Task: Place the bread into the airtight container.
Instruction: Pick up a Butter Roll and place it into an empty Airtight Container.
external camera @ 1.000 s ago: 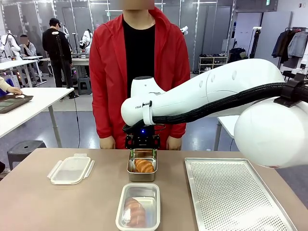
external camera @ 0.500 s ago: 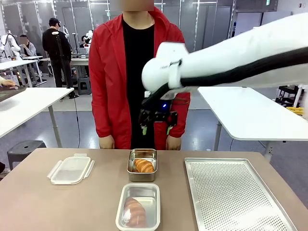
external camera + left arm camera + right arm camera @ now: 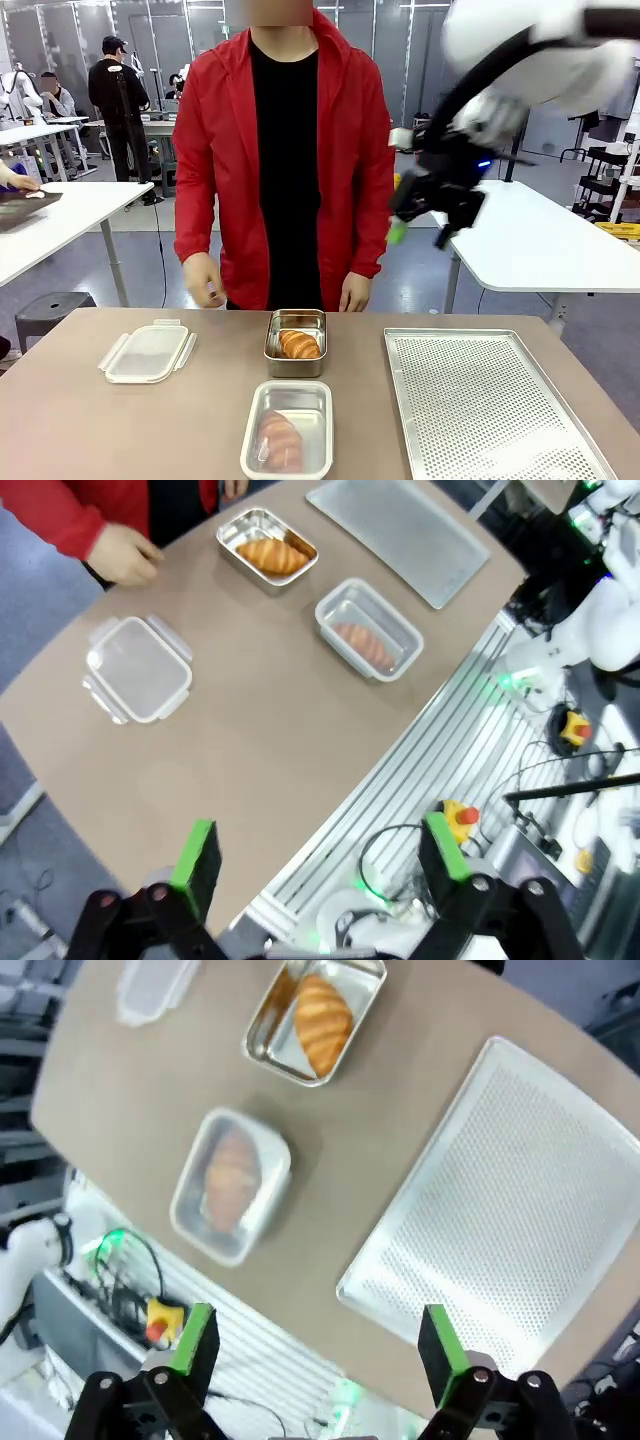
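Note:
A croissant [image 3: 299, 344] lies in a small steel tin [image 3: 296, 322] at the table's far middle. Closer to me, a clear airtight container [image 3: 287, 468] holds a piece of bread [image 3: 280, 438]; its lid [image 3: 148, 352] lies apart at the left. My right gripper [image 3: 415, 225] hangs open and empty, high above the table to the right of the person. In the right wrist view the open gripper [image 3: 315, 1345] looks down on the container [image 3: 232, 1185] and the croissant [image 3: 322, 1023]. The left gripper [image 3: 320, 858] is open and empty, high over the table's near edge.
A large perforated metal tray [image 3: 490, 405] covers the table's right side. A person in a red jacket stands at the far edge, with one hand [image 3: 205, 280] raised near the lid's side and the other [image 3: 355, 293] behind the tin.
My right arm has risen from just above the steel tin and swung up to the right, still open. The person's hand on the left has lifted off the table edge.

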`<move>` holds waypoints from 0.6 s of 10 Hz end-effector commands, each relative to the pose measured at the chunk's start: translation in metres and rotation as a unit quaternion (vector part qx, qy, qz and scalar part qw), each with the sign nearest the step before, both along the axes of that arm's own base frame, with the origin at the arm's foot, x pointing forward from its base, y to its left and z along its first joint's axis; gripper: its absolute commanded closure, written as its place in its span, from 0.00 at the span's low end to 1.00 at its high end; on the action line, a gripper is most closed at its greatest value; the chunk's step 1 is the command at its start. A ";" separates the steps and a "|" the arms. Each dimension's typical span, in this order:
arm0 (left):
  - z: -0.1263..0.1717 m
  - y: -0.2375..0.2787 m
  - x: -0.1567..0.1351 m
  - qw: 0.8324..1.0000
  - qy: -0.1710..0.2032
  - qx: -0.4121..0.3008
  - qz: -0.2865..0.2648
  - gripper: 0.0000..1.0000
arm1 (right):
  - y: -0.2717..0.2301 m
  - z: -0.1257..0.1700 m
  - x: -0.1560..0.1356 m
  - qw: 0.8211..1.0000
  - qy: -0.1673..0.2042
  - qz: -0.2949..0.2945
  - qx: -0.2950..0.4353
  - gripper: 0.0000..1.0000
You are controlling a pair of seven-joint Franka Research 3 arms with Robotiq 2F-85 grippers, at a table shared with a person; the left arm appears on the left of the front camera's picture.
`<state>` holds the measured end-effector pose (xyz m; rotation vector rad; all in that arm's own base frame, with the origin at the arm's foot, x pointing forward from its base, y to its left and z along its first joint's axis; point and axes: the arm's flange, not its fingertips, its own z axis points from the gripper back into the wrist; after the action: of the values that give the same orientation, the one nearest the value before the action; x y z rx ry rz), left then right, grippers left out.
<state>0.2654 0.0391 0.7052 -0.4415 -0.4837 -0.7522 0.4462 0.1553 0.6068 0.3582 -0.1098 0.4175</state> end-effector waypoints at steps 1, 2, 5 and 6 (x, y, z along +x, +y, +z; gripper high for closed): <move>0.001 0.000 0.000 1.000 -0.003 -0.002 -0.011 0.00 | -0.060 0.022 -0.053 0.997 -0.041 0.056 0.014 0.00; 0.001 0.000 0.000 1.000 -0.003 -0.002 -0.011 0.00 | -0.083 0.036 -0.082 0.995 -0.078 0.058 -0.009 0.00; 0.001 0.000 0.000 1.000 -0.003 -0.002 -0.011 0.00 | -0.138 0.064 -0.148 0.986 -0.162 -0.005 -0.031 0.00; 0.001 0.000 0.000 1.000 -0.003 -0.002 -0.011 0.00 | -0.147 0.070 -0.163 0.983 -0.177 -0.015 -0.043 0.00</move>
<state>0.2653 0.0391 0.7053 -0.4410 -0.4839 -0.7521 0.2863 0.0092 0.6898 0.2329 -0.4033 0.4728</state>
